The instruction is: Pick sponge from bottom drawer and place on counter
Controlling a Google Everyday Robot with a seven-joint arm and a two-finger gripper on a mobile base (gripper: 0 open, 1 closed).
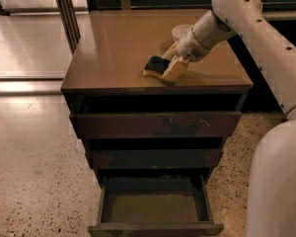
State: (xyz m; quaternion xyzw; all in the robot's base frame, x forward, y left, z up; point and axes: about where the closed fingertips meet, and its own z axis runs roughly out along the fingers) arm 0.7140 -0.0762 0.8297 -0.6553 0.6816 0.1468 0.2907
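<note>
The sponge [154,65], dark on top with a yellowish base, sits low on the counter [113,48] near its front edge, right of the middle. My gripper [166,63] reaches in from the right and is shut on the sponge's right end, with its tan fingers [174,69] on either side. The bottom drawer [153,209] is pulled open below, and its olive-tan floor is bare.
A white bowl [180,31] stands on the counter just behind the gripper's wrist. The two upper drawers [153,125] are nearly closed. My arm [256,38] spans the right side. Speckled floor [34,172] lies to the left, with a metal post [66,9] at the back left.
</note>
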